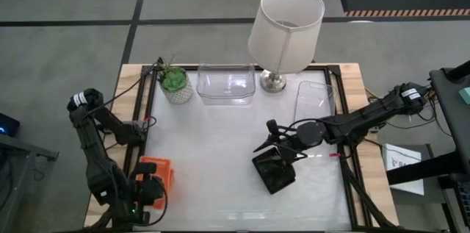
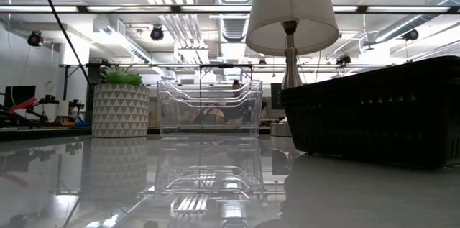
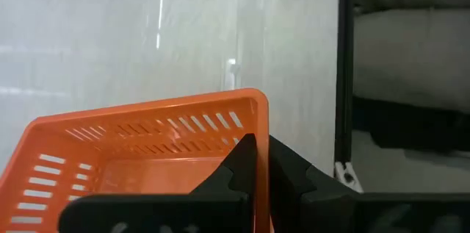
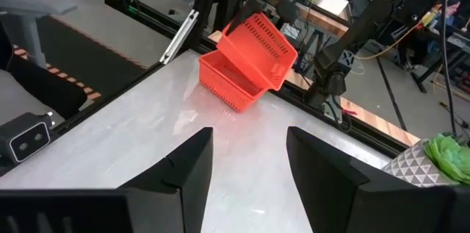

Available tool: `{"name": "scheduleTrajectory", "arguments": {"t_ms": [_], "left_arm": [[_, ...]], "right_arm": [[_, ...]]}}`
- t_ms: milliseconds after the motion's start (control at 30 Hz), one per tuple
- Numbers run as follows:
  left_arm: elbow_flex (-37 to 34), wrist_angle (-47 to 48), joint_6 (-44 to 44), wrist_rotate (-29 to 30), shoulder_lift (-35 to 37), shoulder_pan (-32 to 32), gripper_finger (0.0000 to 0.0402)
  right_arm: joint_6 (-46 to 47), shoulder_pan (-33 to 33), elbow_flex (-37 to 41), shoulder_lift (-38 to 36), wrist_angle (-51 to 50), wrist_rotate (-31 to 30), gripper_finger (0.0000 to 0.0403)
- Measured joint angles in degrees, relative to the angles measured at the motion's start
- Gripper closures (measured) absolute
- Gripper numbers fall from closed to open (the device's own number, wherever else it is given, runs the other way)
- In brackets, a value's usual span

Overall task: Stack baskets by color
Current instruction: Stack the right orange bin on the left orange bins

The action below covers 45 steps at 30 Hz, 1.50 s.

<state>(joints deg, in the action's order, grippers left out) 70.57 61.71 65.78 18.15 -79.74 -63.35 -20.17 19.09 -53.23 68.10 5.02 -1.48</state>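
Note:
An orange basket hangs tilted over a second orange basket, which rests on the table at the near left. My left gripper is shut on the tilted one. A black basket sits on its bottom near the table's middle. My right gripper stands open just beyond it, with nothing between its fingers. A clear basket stands at the far edge. Another clear basket lies by the lamp's foot. My left gripper pinches the tilted orange basket's side wall close to a corner, one finger inside the basket and one outside. The fingers come slanting down from above. The basket hangs tilted over the lower orange basket; I cannot tell whether its low edge touches that one.
A white lamp and a potted green plant stand along the far edge. Black frame rails run along the table's sides. The white table top is bare between the orange and black baskets.

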Motion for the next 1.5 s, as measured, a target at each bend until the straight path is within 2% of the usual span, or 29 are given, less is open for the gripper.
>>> {"name": "scheduleTrajectory", "arguments": {"t_ms": [233,400,700,833,1267,1367,1500], "left_arm": [[0.0,0.0,7.2,0.1,-0.1,0.0,0.0401],[-0.3,0.1,7.4,-1.0,-0.1,0.0,0.0398],[-2.8,0.1,9.1,-1.5,-0.1,0.0,0.0339],[-3.1,0.1,12.6,-4.3,-0.1,0.0,0.0315],[-2.9,-1.1,15.5,-4.3,0.1,0.0,0.0283],[-2.1,-0.7,22.9,-4.2,0.7,1.7,0.0281],[-1.9,-0.4,40.8,-3.9,3.0,5.0,0.0281]], "right_arm": [[0.1,0.0,0.0,0.0,0.0,0.0,0.0236],[0.2,0.0,0.0,0.0,0.0,0.0,0.0236],[0.8,0.0,0.0,0.0,-0.5,0.0,0.0236],[0.8,0.0,0.0,0.0,-0.5,0.0,0.0236],[0.7,0.0,0.0,0.0,-1.8,0.0,0.0232],[0.7,0.0,0.0,0.0,-1.8,0.0,0.0234],[0.7,0.0,0.0,0.0,-1.8,0.0,0.0232]]}}
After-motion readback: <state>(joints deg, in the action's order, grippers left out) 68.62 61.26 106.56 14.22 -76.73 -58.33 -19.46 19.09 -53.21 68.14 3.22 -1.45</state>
